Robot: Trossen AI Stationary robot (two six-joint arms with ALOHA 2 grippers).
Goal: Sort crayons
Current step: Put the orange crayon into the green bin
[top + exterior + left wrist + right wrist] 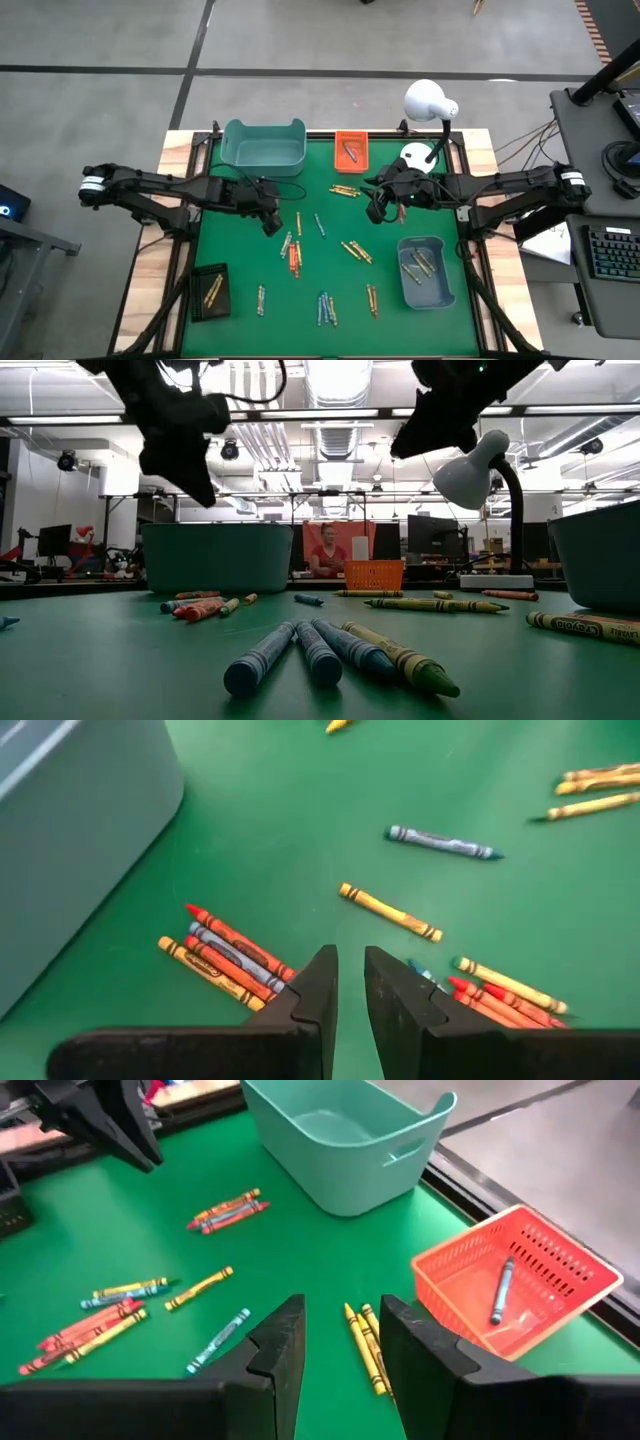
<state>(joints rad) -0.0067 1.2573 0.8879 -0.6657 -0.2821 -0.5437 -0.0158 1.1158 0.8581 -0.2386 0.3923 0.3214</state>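
A: Near edge first. What's closest?
B: Loose crayons (pixel 326 308) in a blue cluster near the front of the green table (pixel 250 335), more singles either side. A black tray (pixel 210 291) at front left holds a couple of yellow ones. A grey-blue bin (pixel 425 271) at front right holds several yellow-green ones.

A: Middle of the table?
B: A red and orange bunch (pixel 294 258) lies left of centre, a yellow pair (pixel 355 251) right of centre, and one blue crayon (pixel 319 224) with a yellow one beside it farther back. All flat on the mat, none in either gripper.

A: Left gripper?
B: The left gripper (pixel 270 221) hangs above the mat at centre left, over bare green just left of the scattered sticks. Fingers (pixel 318 995) nearly together, thin gap showing, nothing between them. Its wrist view looks down on the bunches and the single blue crayon.

A: Right gripper?
B: The right gripper (pixel 377 210) hangs at centre right, above the mat. Jaws stand parted, empty; the wrist view shows green table and two yellow crayons (pixel 366 1344) through the gap.

A: Back of the table?
B: A teal bin (pixel 264 144) at back left. An orange basket (pixel 350 150) at back centre with one blue-grey crayon (pixel 499 1290) inside. A yellow row (pixel 345 190) lies just in front of the basket. A white lamp (pixel 430 102) at back right.

A: Beyond the table?
B: A person (pixel 326 550) in red sits in the room behind, seen in the low view.
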